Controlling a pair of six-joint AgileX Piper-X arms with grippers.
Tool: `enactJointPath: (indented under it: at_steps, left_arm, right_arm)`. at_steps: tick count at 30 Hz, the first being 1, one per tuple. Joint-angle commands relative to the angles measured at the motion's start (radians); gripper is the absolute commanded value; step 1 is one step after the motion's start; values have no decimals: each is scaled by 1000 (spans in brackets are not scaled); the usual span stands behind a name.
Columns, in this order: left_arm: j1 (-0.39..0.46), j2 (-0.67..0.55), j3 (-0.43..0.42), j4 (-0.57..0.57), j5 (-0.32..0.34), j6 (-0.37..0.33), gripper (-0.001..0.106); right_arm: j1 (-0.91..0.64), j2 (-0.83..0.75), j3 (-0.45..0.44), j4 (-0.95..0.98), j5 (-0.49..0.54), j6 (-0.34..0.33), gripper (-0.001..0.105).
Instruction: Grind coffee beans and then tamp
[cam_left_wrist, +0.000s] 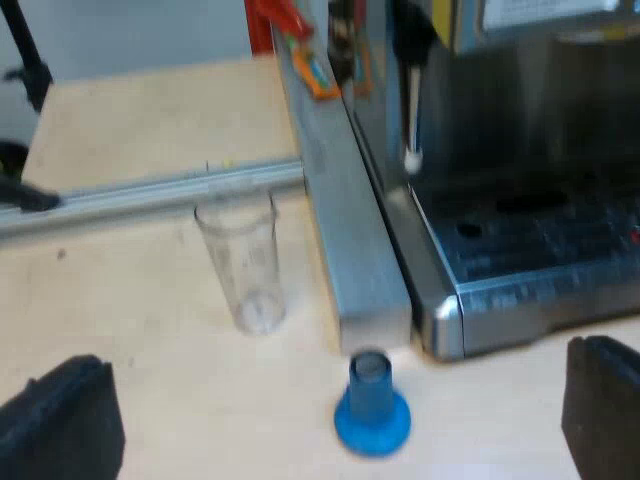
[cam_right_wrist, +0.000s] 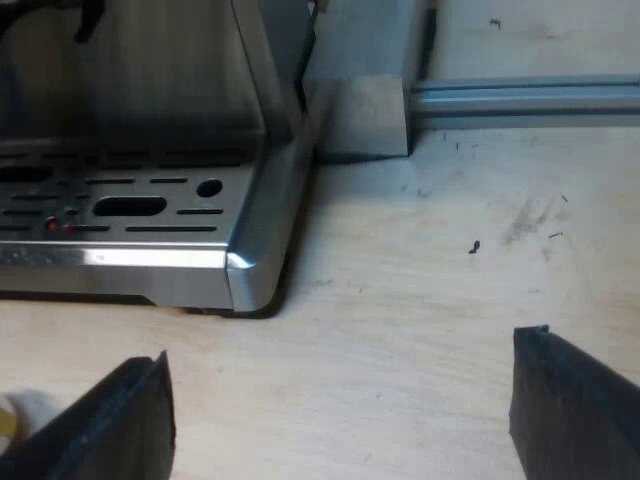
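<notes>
A blue tamper (cam_left_wrist: 371, 409) stands upright on the wooden table, close to the corner of the espresso machine's drip tray (cam_left_wrist: 530, 270). A clear measuring glass (cam_left_wrist: 243, 263) stands upright a short way beyond the tamper, beside a grey metal beam (cam_left_wrist: 345, 200). My left gripper (cam_left_wrist: 335, 425) is open, its two black fingers spread wide with the tamper roughly between them, not touching it. My right gripper (cam_right_wrist: 340, 405) is also open over bare table, near another corner of the machine's slotted drip tray (cam_right_wrist: 130, 215), with nothing between its fingers.
The machine's steam wand (cam_left_wrist: 412, 110) hangs over the tray. An aluminium rail (cam_left_wrist: 150, 190) crosses the table behind the glass. Red and orange parts (cam_left_wrist: 300, 45) sit by the beam's far end. Another rail (cam_right_wrist: 525, 97) meets a grey block (cam_right_wrist: 360, 115) beside the machine.
</notes>
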Motion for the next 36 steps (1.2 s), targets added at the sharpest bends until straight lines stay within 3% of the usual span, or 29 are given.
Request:
enactJointPath:
  at_steps: [1,8,15,36]
  left_arm:
    - [-2,-139,41,-79,-14,-13,90]
    - [-2,-139,154,-95,-9,-13,90]
    - [-2,-139,164,-119,-9,-13,90]
    - [-2,-139,164,-119,-9,-12,90]
  right_arm:
    - [1,-45,30,-21,-5,-4,70]
    - [1,-45,107,-23,-5,-4,70]
    - [1,-45,149,-23,-57,-4,70]
    - [1,-45,151,-30,-50,19,70]
